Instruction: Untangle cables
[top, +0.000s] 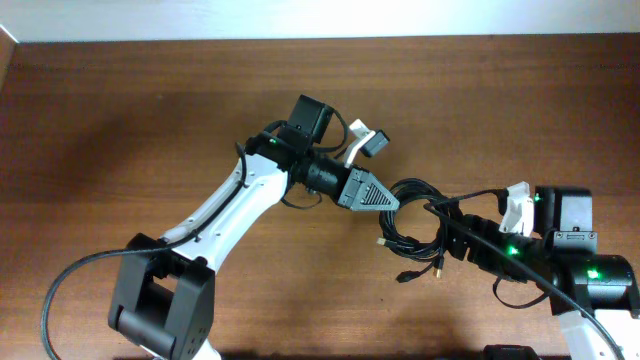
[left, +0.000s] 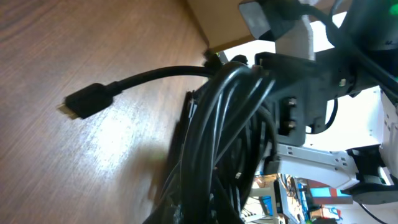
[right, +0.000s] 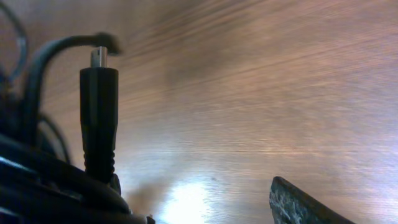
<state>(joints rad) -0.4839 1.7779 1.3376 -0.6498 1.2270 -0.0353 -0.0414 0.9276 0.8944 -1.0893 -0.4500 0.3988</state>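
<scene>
Cables (left: 230, 137) crowd our left claw (top: 392, 198), clamped shut on a loop; right claw (top: 446, 232) gapes wide beside them. They sit right of the table's (top: 150, 100) middle, all tangled; we've separated nothing yet.

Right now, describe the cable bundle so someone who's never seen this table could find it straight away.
Above the wooden table, look between the left arm and the right arm. The cable bundle is there: thin black cords in loose loops, small plug ends poking out, unlike the thicker wires fixed to the arms.
</scene>
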